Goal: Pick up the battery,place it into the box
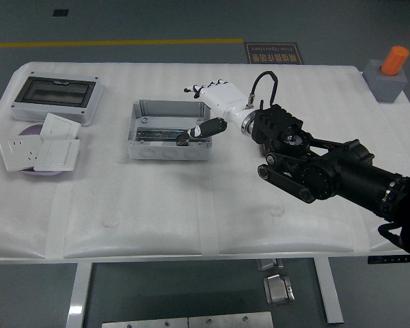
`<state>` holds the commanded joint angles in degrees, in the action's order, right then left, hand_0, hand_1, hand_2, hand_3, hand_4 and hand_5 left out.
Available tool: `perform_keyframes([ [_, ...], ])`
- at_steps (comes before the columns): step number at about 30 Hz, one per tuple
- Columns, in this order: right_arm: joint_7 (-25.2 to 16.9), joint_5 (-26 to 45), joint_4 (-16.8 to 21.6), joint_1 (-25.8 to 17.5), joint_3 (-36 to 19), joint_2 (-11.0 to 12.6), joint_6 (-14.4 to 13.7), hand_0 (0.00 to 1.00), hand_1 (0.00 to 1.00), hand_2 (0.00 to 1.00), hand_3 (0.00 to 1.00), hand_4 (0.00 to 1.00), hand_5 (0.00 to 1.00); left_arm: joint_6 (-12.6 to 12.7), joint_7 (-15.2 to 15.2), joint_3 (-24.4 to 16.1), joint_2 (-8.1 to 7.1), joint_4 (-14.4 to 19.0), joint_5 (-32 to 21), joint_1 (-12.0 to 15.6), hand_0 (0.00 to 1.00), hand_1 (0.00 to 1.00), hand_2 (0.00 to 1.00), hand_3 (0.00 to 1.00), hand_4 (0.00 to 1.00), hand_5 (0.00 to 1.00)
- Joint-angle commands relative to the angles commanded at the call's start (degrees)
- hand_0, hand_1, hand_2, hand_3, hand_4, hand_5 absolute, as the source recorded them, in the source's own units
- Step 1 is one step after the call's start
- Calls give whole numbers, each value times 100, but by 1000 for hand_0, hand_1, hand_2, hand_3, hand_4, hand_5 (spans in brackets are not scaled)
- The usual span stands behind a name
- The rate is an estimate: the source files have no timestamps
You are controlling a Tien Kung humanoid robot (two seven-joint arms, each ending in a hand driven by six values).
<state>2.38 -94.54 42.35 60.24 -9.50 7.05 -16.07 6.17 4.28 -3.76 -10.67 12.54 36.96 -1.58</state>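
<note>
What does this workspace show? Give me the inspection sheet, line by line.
Surface: white padded table.
Job's things: battery, apparently lying inside the grey box, by its near wall.
Clutter: clear-lidded enclosure; white socket plates; grey block with orange cylinder.
Hands: right hand over the box's right end, fingers spread, holding nothing; left not in view.
Cables: black loop at the right wrist.
Surroundings: grey floor, yellow line.
</note>
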Motion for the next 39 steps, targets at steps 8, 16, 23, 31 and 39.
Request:
perform_keyframes([
  [8,-59,-29,-49,-71,722,836,164,916,821,820,945,998,664,16,-15,39,12,-7,-88,39,599,622,453,623,596,456],
  [16,-201,-455,-298,-231,526,1203,649,909,813,815,934,998,672,42,-59,125,22,-3,-193,40,599,621,454,619,597,464],
  [23,-265,-628,-387,-321,371,1229,828,901,802,806,918,998,673,56,-91,163,24,3,-243,40,599,620,453,619,593,463],
  [31,-297,-700,-486,-442,271,1241,916,884,789,798,906,998,667,60,-115,176,19,7,-265,28,599,621,450,617,571,450],
  [39,-291,-688,-567,-454,237,1115,918,880,789,794,893,998,665,70,-150,231,18,19,-322,6,599,621,450,616,569,451],
])
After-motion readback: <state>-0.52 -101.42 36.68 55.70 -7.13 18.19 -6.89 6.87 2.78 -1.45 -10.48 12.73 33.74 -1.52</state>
